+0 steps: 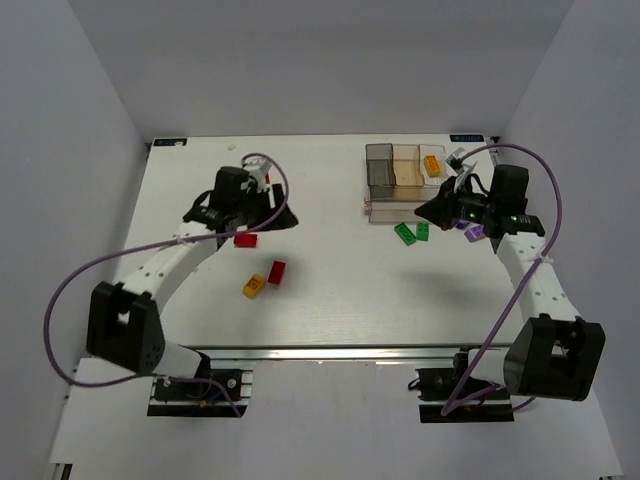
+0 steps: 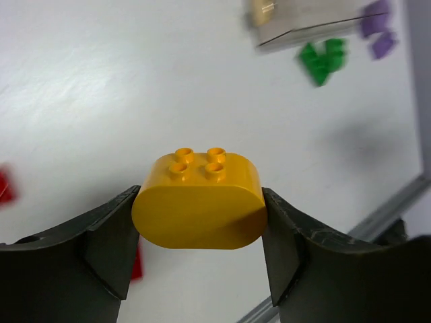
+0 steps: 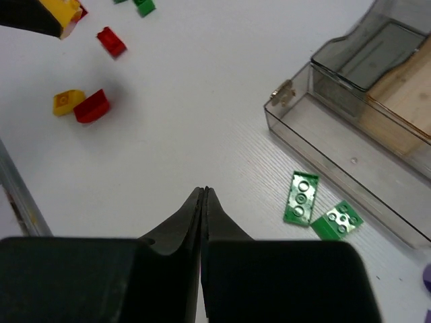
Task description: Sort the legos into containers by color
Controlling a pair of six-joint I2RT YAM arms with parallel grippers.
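To the far left, left gripper [image 2: 200, 200] closed on a yellow-orange plastic brick [image 2: 196, 221] with rounded ends and four studs on top. One black finger [image 2: 111, 239] pressed to each end, load held up off the white tabletop [image 1: 340, 300]. Just beneath it in the top view, a small red brick [image 1: 245, 239] lying alone. Nearer the arm bases, a small yellow brick [image 1: 255, 286] and a second red brick [image 1: 277, 272] side by side, seemingly touching.

Further right, toward the far edge, a clear plastic organizer [image 3: 337, 151] with three square compartments in a row: smoky grey bin [image 1: 379, 166], amber-tinted bin [image 1: 406, 166], then clear bin [image 1: 437, 176], plus a shallow tray along the near side. Inside the clear bin, a yellow-orange piece [image 1: 432, 163]. Just outside the tray, flat on the table, two flat green plates [image 3: 301, 198], close enough to meet at a corner or nearly so.

Hovering by them, over the tray's right part in the top view, right gripper [image 3: 203, 194], fingers pressed flat together with nothing between.

Furthest right, two small purple bricks [image 1: 476, 233], close together, partly covered by the right arm [image 1: 530, 270] in the top view.
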